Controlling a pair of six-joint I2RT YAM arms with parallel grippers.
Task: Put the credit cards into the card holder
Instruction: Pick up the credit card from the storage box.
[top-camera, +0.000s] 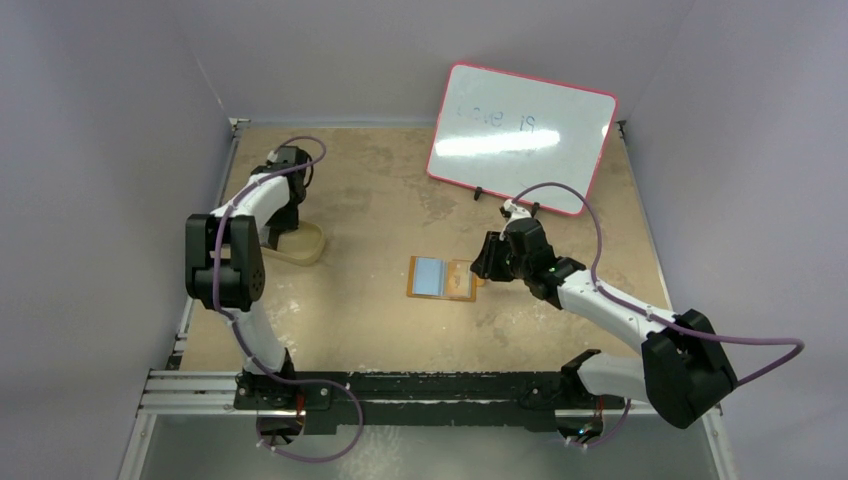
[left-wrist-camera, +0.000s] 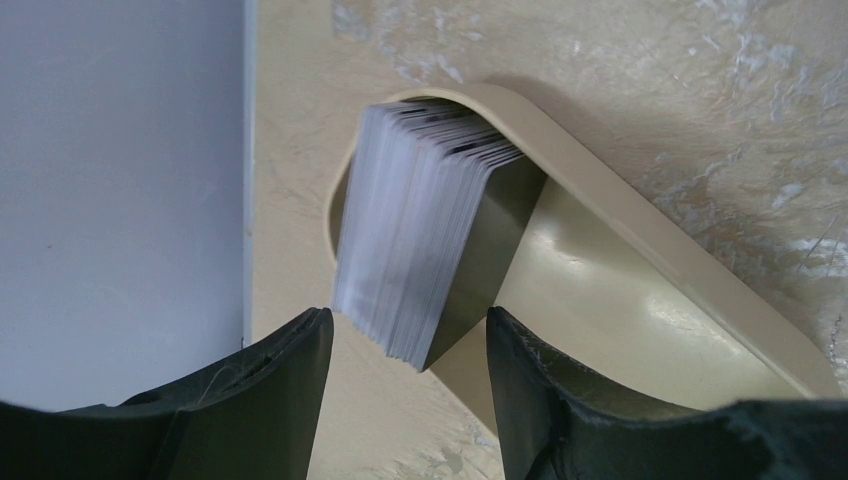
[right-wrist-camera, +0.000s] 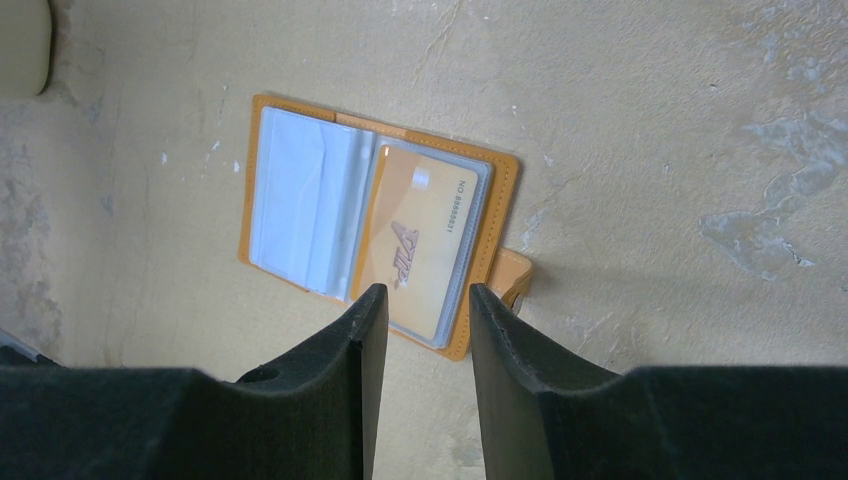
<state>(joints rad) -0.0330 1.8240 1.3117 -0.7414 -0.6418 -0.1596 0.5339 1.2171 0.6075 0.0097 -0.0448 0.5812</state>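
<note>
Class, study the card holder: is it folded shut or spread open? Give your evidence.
Spread open. The card holder lies flat on the table, both clear inner pockets facing up, one holding an orange card.

Mottled tan table (top-camera: 380, 200), three things resting on it.
The orange-brown card holder (top-camera: 441, 277) lies open and flat near the middle. A shallow beige tray (top-camera: 305, 245) sits well apart by the left edge. A pink-framed whiteboard (top-camera: 520, 138) stands tilted at the far right.
</note>
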